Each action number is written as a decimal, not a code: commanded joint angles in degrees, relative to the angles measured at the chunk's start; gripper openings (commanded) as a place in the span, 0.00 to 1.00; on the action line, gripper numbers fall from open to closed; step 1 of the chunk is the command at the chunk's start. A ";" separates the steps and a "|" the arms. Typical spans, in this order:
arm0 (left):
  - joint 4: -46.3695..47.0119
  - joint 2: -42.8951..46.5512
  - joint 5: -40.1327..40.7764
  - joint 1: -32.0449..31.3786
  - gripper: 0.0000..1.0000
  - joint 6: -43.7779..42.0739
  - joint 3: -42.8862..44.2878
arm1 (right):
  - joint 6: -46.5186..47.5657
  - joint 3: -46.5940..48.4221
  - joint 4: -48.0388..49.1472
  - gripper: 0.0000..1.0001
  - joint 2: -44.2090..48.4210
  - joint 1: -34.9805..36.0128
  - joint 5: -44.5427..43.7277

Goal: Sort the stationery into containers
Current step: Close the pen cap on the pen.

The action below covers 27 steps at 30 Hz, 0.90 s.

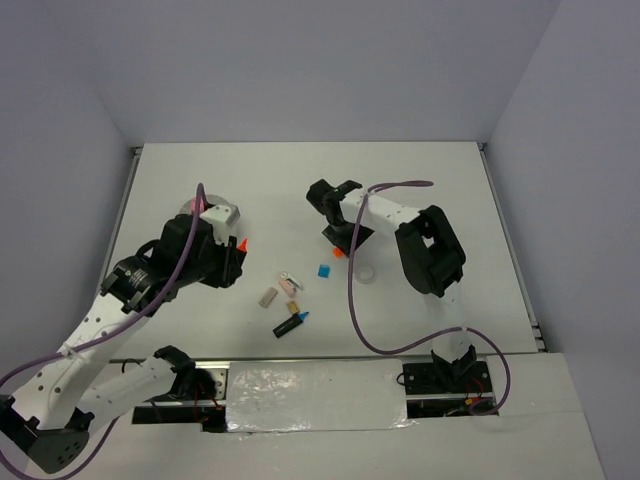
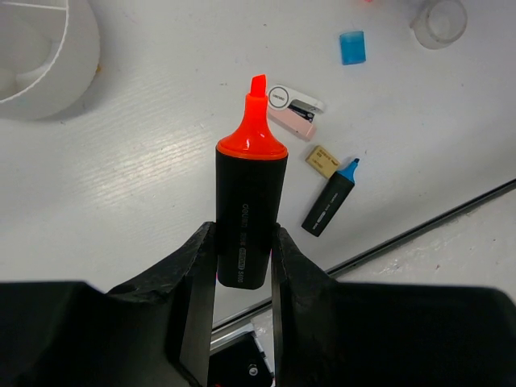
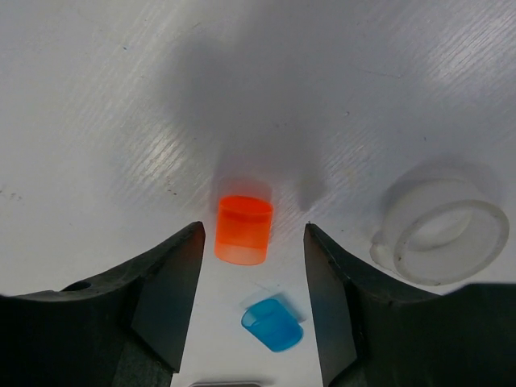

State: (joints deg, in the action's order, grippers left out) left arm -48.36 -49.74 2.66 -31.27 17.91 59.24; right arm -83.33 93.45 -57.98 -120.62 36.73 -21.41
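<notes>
My left gripper (image 2: 243,242) is shut on a black marker with an orange tip (image 2: 251,201) and holds it above the table, left of centre in the top view (image 1: 238,256). The white bowl (image 2: 76,68) lies at the upper left of the left wrist view. My right gripper (image 3: 251,242) is open and hovers over the orange cap (image 3: 243,230), which sits between its fingers; it also shows in the top view (image 1: 340,238). The blue cap (image 3: 272,324) and clear ring (image 3: 442,238) lie close by. A blue-tipped marker (image 1: 291,323) lies lower down.
A pink stapler (image 1: 291,283), a tan block (image 1: 294,306) and a grey block (image 1: 267,297) lie between the arms. The table's near edge with a black rail (image 2: 419,234) runs below the blue-tipped marker. Purple cables loop from both arms.
</notes>
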 commanded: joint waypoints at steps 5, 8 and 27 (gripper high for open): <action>1.69 0.96 -2.22 -0.11 0.00 -1.65 -0.44 | -0.35 -2.57 4.79 0.54 -1.02 0.18 0.31; 1.86 1.48 -3.79 -0.11 0.00 -1.74 -0.53 | -0.25 -3.88 5.68 0.49 -1.46 0.18 0.49; 25.99 0.69 -38.48 -0.02 0.00 10.98 1.59 | 49.89 -12.15 46.26 0.23 36.30 -1.57 27.57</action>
State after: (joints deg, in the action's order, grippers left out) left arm -38.30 -50.11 -20.34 -31.24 21.91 59.88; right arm -49.25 80.93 -27.14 -96.86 35.55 -8.47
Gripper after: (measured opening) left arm 0.375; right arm 0.375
